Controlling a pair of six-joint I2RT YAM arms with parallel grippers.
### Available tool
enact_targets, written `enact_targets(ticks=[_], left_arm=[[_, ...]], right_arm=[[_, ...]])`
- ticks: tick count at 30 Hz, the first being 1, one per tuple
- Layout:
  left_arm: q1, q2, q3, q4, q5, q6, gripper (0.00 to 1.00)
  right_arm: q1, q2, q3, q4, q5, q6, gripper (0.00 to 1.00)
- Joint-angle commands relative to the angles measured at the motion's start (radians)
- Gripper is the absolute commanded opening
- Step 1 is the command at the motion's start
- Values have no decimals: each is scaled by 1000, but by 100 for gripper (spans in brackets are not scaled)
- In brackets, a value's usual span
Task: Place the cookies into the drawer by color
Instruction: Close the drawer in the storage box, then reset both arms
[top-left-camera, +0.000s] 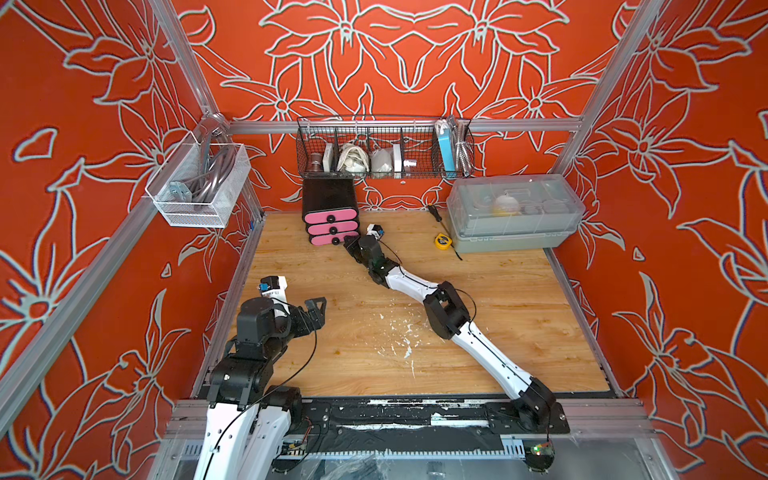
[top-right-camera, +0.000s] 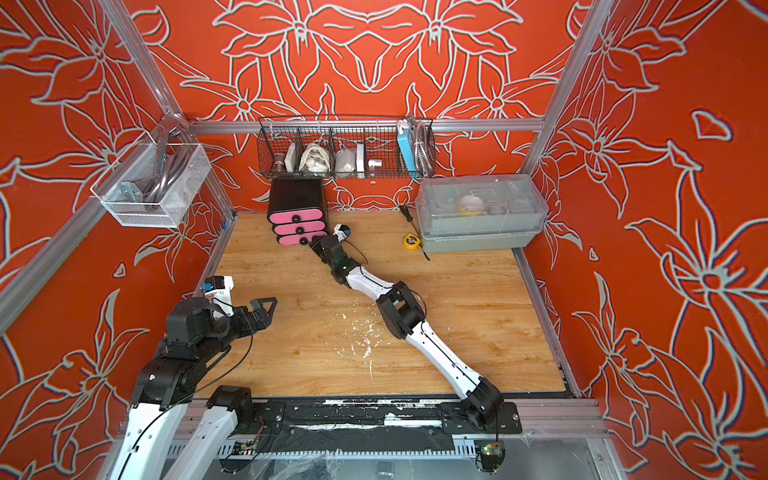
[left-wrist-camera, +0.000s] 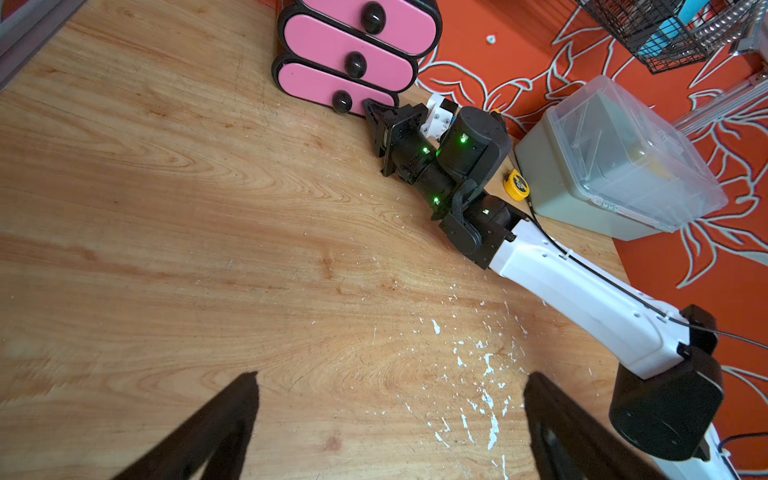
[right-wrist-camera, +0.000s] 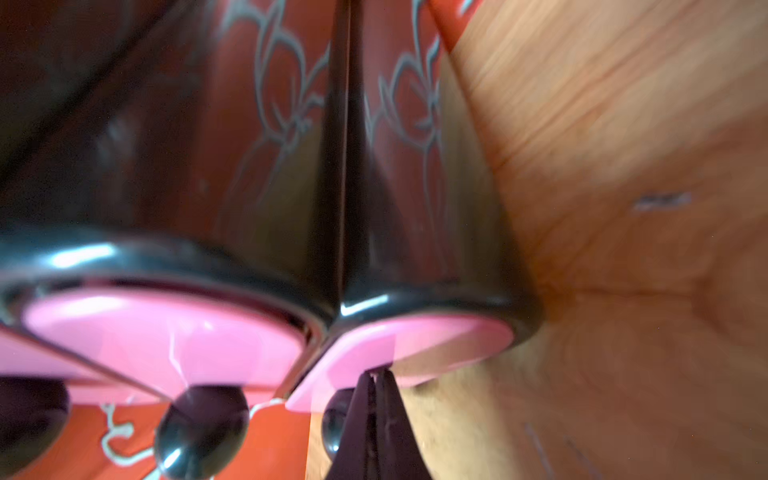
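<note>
The drawer (top-left-camera: 328, 198) (top-right-camera: 296, 198) is a small black chest at the table's back left, and its three pink fronts (left-wrist-camera: 345, 45) all sit closed. My right gripper (top-left-camera: 348, 241) (top-right-camera: 315, 243) (left-wrist-camera: 370, 106) is shut with nothing between its fingers. Its tips (right-wrist-camera: 376, 374) touch the lowest pink front (right-wrist-camera: 415, 345), just beside that drawer's black knob (right-wrist-camera: 334, 428). Raised over the table's left side, my left gripper (top-left-camera: 318, 305) (top-right-camera: 266, 305) (left-wrist-camera: 392, 378) stands wide open and empty. The cookies are out of view.
A grey translucent lidded box (top-left-camera: 515, 212) stands at the back right, with a yellow tape measure (top-left-camera: 443, 241) and a black screwdriver (top-left-camera: 435, 212) beside it. A black wire basket (top-left-camera: 384, 149) and a white mesh basket (top-left-camera: 199, 183) hang on the frame. White flecks (top-left-camera: 399, 332) mark the wood.
</note>
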Motion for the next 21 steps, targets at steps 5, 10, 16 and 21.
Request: enact_targets(ticks=[5, 10, 16, 21], left_arm=[[29, 12, -7, 14, 25, 7, 98], [53, 22, -6, 15, 39, 7, 97], [70, 29, -1, 5, 23, 8, 97], [71, 28, 2, -5, -11, 6, 97]], right_arm=[[5, 71, 94, 14, 89, 0, 0], [3, -52, -115, 161, -49, -19, 0], [14, -463, -689, 342, -97, -206, 5], [9, -798, -1106, 396, -122, -374, 12]])
